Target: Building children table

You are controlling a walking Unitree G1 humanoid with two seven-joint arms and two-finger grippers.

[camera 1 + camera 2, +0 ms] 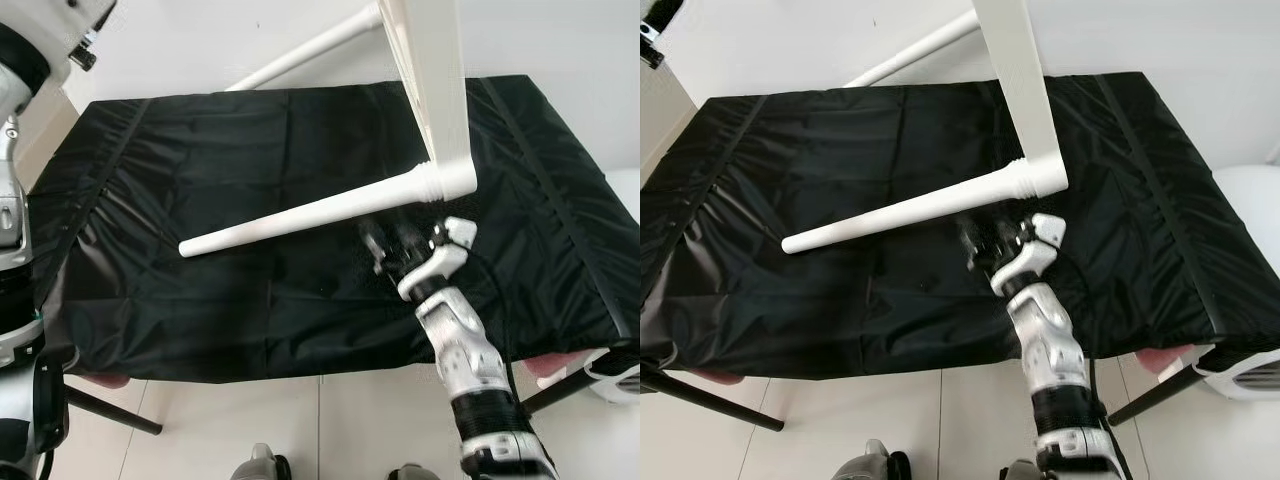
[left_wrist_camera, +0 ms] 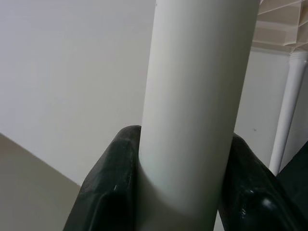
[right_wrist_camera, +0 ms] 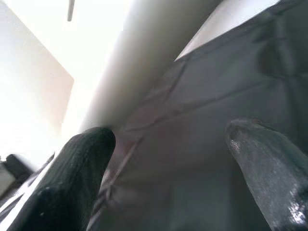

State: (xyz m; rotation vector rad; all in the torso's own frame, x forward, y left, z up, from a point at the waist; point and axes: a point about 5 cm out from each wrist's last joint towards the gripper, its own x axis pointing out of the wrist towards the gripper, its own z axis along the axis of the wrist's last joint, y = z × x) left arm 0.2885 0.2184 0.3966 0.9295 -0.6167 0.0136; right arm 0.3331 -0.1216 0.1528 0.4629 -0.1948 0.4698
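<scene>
With the left pincer point(image 2: 183, 192) pinching one white leg point(image 2: 197, 96), the spread right pincer point(image 1: 385, 245), blurred, should probably close squarely around the screwed-in leg point(image 1: 300, 218).

Bright, even daylight; motion blur on the right hand point(image 1: 385, 250); washed-out glare and soft focus in right wrist view.

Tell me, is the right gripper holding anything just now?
No, the right gripper is open, its two black fingers spread apart over the black cloth with nothing between.
</scene>
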